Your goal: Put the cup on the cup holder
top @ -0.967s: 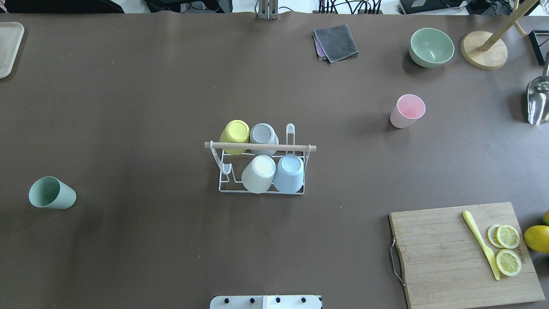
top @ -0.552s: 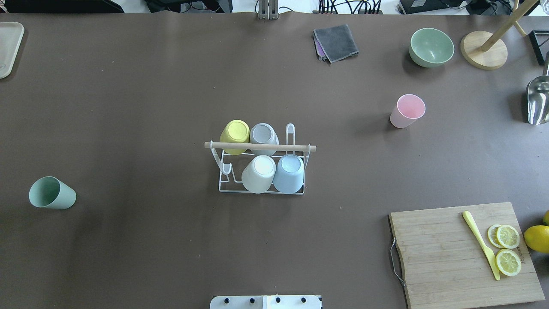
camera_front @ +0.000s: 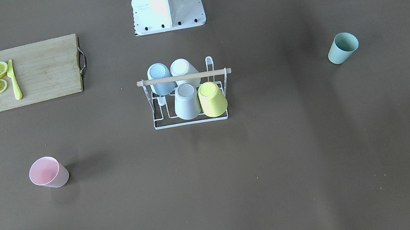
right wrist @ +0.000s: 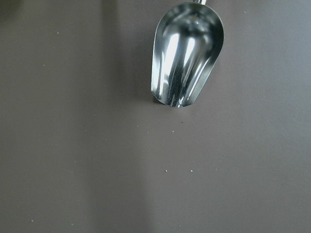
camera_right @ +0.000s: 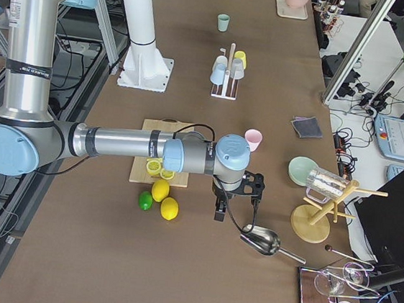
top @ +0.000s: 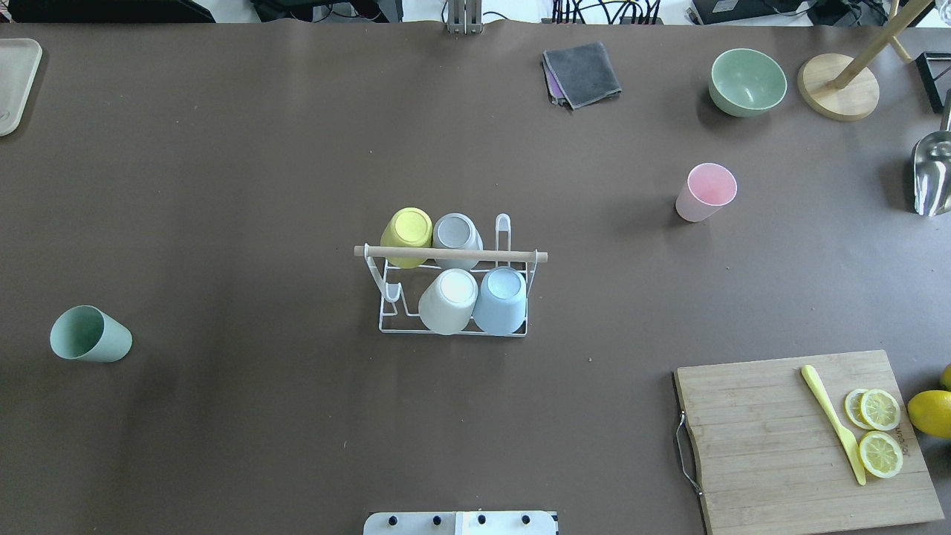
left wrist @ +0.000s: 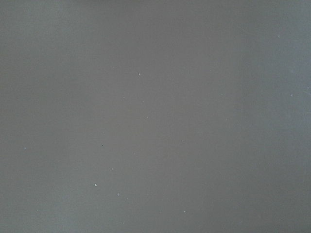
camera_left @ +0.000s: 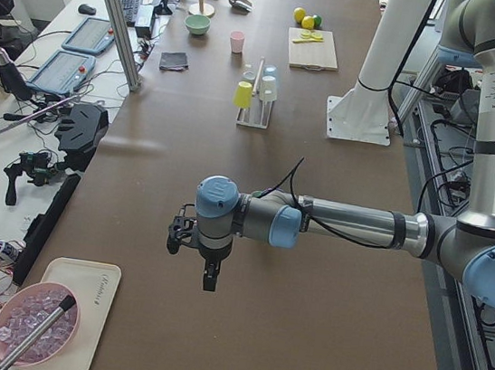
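Note:
The cup holder [top: 450,254], a white wire rack with a wooden rod, stands mid-table and also shows in the front view [camera_front: 182,77]. Yellow, grey, white and blue cups sit upside down on its prongs. Two prongs are bare. A pink cup [top: 704,192] stands far right and a green cup [top: 89,336] stands near left, both off the rack. My left gripper [camera_left: 208,276] hangs over bare table at the left end. My right gripper [camera_right: 219,211] hangs at the right end. Each shows only in a side view, so I cannot tell whether it is open or shut.
A cutting board [top: 780,446] with lemon slices and a yellow knife lies near right, with lemons [top: 930,412] beside it. A green bowl [top: 747,82], grey cloth [top: 582,73], wooden stand [top: 838,88] and metal scoop [right wrist: 187,53] sit at the far right. A tray [top: 13,82] lies far left.

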### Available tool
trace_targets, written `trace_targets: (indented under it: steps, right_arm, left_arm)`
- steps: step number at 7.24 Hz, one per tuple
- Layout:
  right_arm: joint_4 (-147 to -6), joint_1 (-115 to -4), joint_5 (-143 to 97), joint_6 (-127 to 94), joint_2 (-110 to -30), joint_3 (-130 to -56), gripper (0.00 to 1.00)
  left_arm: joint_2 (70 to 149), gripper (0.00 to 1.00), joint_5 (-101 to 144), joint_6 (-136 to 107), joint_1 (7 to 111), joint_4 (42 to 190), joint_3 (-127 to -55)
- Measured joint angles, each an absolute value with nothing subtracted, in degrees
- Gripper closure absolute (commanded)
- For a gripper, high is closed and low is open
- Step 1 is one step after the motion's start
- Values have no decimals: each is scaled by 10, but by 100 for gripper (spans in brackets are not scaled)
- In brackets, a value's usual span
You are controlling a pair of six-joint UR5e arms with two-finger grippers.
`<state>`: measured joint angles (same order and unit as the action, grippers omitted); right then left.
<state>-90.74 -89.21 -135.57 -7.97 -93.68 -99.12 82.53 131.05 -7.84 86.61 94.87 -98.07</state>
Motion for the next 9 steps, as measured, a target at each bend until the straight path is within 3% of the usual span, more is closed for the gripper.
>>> trace_targets:
  steps: [5, 9]
  right_arm:
    - [-911, -877, -1353, -78, -905, -1002, 0]
    - [-967, -772, -1350, -78, -821, -1002, 0]
  left_arm:
    - [826, 2, 1313, -79, 866, 946, -990]
    - [864, 2, 1313, -80, 831, 898, -1013]
